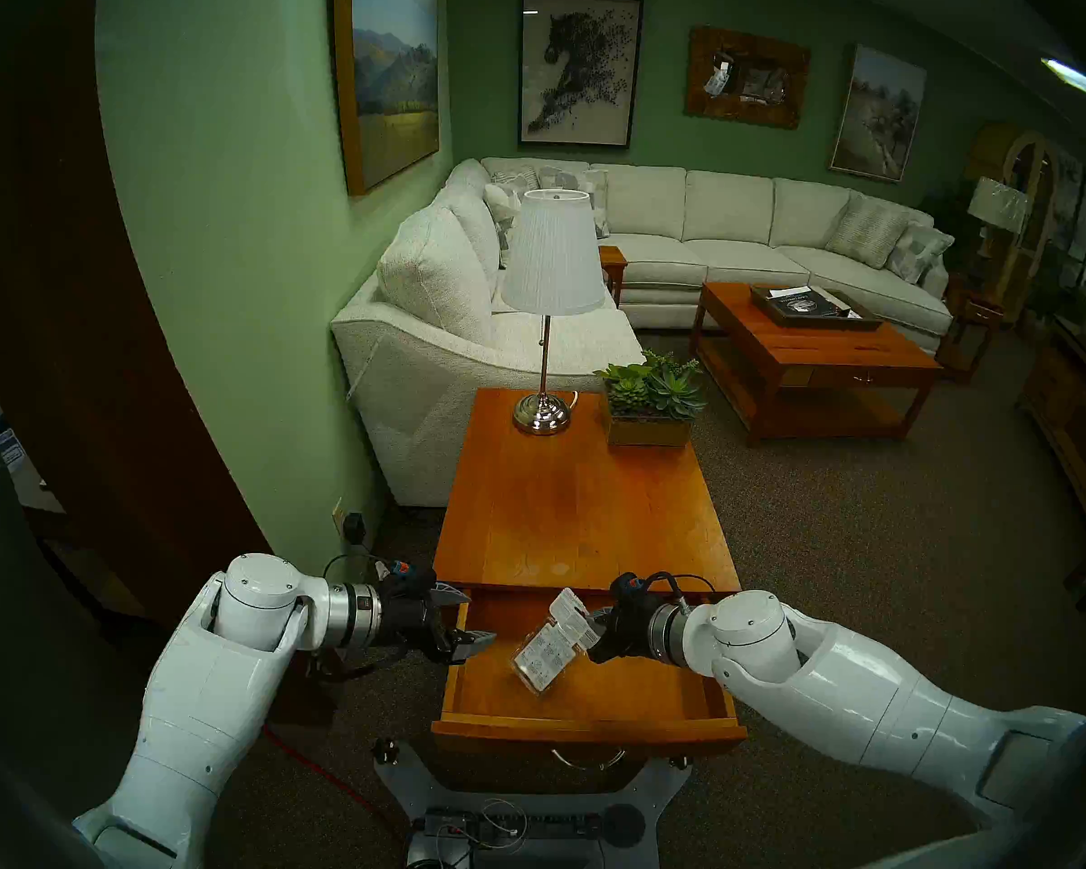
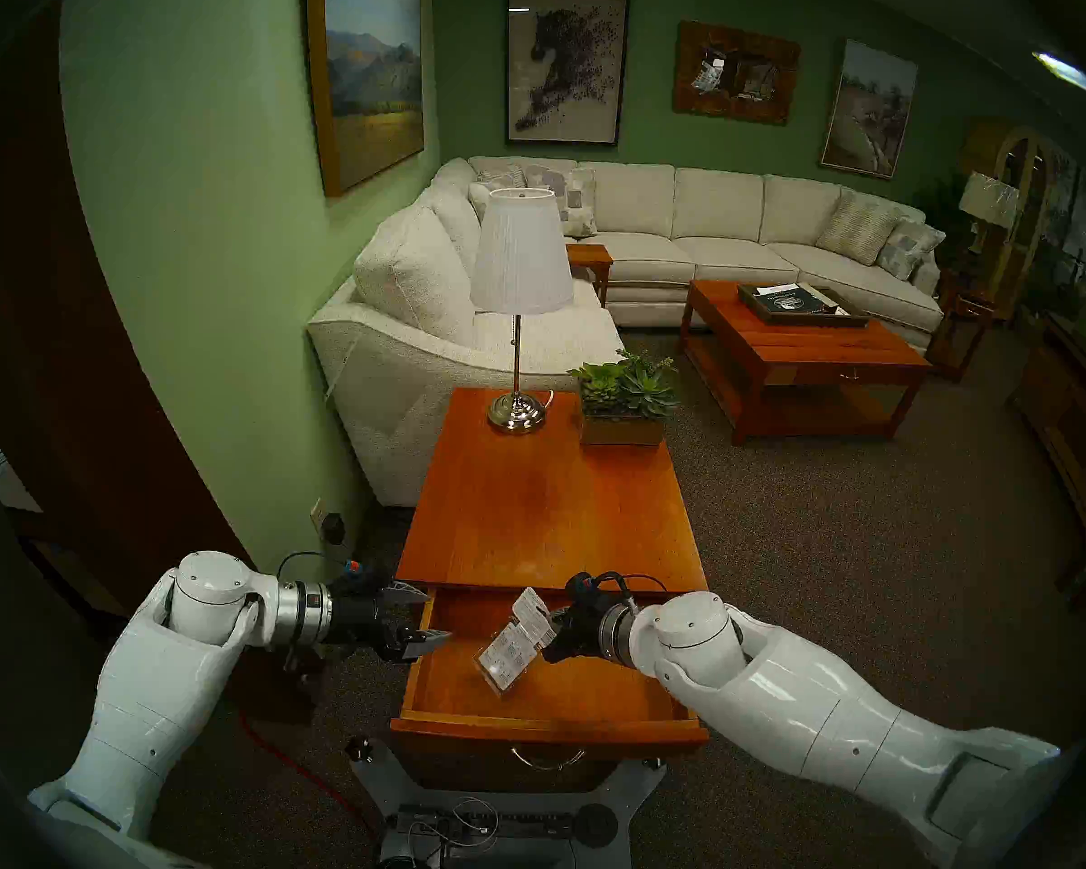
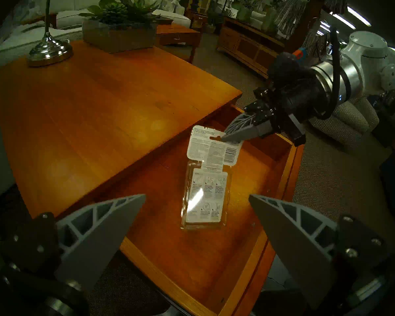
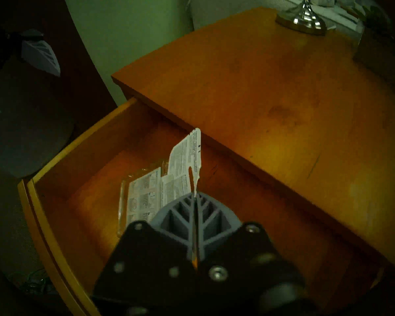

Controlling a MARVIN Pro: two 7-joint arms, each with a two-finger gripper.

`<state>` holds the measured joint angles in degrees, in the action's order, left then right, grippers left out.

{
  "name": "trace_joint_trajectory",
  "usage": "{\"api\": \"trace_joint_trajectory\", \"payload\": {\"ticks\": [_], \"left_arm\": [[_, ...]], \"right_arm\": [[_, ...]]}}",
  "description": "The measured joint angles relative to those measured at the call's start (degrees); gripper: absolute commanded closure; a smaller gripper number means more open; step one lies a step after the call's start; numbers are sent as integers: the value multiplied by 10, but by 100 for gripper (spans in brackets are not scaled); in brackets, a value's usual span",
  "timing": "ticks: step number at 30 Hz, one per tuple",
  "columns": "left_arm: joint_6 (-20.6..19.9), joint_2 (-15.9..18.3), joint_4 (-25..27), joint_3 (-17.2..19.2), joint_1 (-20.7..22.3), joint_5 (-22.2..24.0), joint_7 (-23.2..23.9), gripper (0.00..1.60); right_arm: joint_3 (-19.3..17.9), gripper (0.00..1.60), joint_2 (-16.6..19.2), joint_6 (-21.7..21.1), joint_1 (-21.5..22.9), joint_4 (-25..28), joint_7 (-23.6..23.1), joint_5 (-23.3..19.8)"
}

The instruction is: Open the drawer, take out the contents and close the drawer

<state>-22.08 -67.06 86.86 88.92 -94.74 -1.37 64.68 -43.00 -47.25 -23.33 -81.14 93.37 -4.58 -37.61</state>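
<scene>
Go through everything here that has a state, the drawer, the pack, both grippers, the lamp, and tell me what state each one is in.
drawer: pulled open.
blister pack: pinched at its hang-tab end, that end lifted, lower end still down in the drawer.
right gripper: shut on the pack's tab.
left gripper: open, empty, at the drawer's left side.
lamp: upright on the table; shade does not look lit.
</scene>
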Motion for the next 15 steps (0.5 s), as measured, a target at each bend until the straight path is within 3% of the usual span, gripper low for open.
{"api": "trace_joint_trajectory", "payload": {"ticks": [15], "left_arm": [[1,0,0,0,0,-1,0,0]], "right_arm": [[-60,160,41,-67,44,73,18,3]]}}
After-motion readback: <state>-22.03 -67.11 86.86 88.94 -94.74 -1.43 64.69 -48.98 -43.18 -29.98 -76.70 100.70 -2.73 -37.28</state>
